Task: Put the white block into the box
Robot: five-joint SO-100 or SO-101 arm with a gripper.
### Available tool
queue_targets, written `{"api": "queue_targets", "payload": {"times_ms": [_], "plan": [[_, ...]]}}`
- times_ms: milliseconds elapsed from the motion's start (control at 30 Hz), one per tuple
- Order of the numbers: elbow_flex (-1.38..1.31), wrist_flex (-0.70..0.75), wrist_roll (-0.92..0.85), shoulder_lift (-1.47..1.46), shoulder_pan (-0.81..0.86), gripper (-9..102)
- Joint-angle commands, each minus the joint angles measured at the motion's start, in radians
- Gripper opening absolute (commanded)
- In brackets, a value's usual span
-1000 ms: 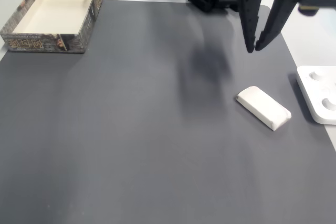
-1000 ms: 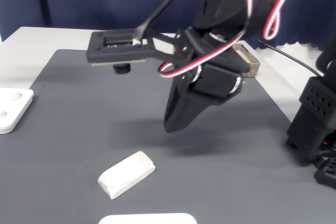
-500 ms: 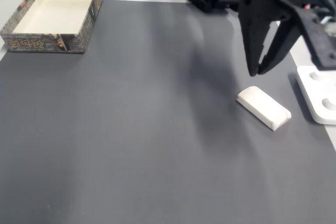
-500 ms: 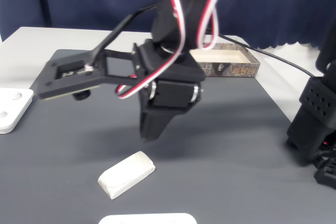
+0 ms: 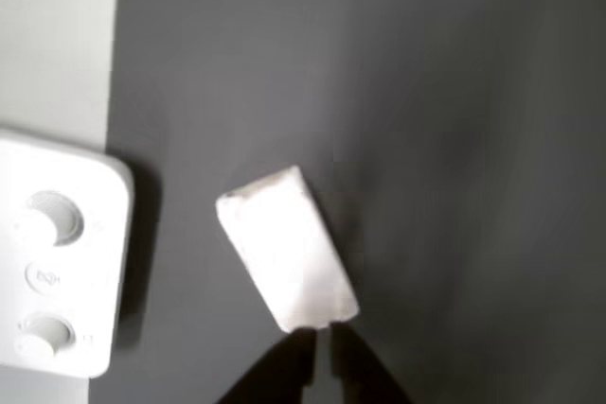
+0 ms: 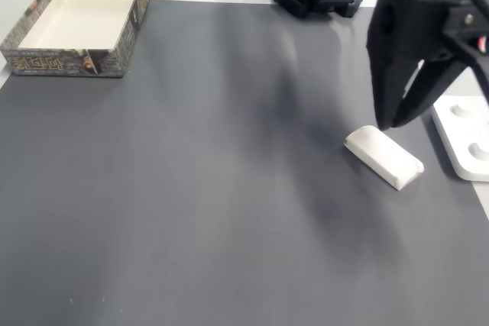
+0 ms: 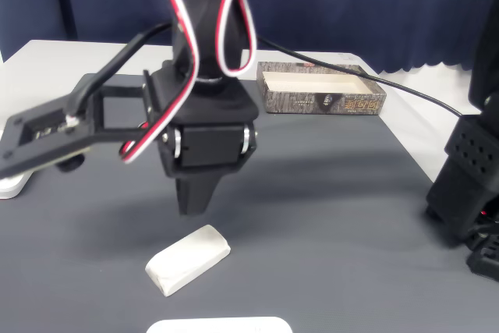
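White block (image 6: 383, 157) lies just below the hand (image 6: 392, 124), whose fingers are closed, holding nothing; no writing is legible.

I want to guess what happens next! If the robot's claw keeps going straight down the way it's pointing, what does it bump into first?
Probably the white block. The closed gripper points down just above one end of it, so the fingertips would likely meet that end, or the grey mat right beside it.

block (image 6: 383, 156): white | box (image 6: 76, 20): patterned brown outside, cream inside | mat (image 6: 191, 188): dark grey | hand (image 6: 391, 124): black
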Motion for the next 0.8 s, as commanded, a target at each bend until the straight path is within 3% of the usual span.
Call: {"api": "queue_targets", "payload": {"times_ms": [0, 267, 533, 767], "plan": [[-0.120, 0.055, 0.052, -0.011, -0.028, -2], [-0.120, 0.057, 0.091, -0.017, -0.028, -2], [-0.109, 0.060, 0.419, -0.023, -0.026, -2], [-0.080, 0.061, 0.440, -0.023, -0.021, -2]]}}
